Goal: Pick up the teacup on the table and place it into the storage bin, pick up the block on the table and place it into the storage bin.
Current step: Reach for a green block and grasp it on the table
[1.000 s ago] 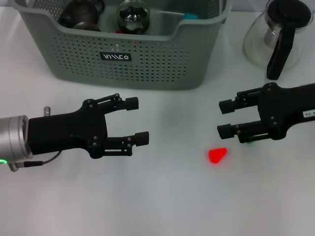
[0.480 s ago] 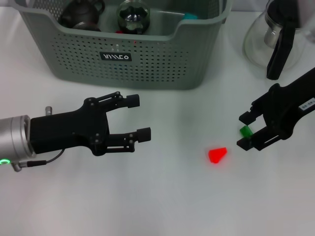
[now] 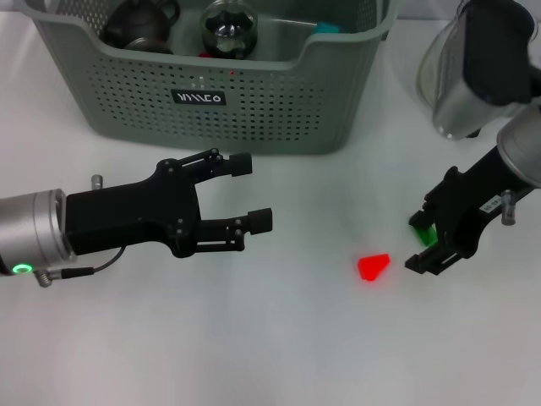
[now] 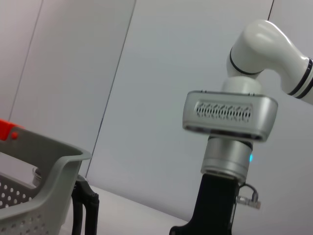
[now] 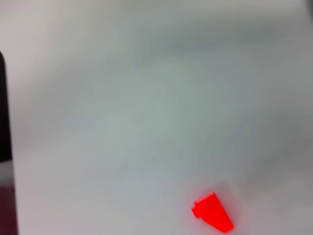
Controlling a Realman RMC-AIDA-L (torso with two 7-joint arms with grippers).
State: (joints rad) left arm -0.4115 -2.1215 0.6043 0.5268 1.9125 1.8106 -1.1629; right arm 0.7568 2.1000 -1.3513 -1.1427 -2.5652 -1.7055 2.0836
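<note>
Nearby: red block [image 3: 374,267] beside right gripper [image 3: 425,240]

Storage bin [image 3: 254,110]: matt perforated plastic. Table [image 3: 279,347]: smooth, white. Red block [image 3: 374,266]: glossy plastic.

Glass pot [image 3: 452,76] w/ black handle far right on white table [image 3: 279,338]; contents unclear.

Fig.: my view of white table [image 3: 279,355] w/ grey-green perforated plastic storage bin [image 3: 254,110], small red block [image 3: 374,267], green block [image 3: 423,233], glass pot [image 3: 452,89].
</note>
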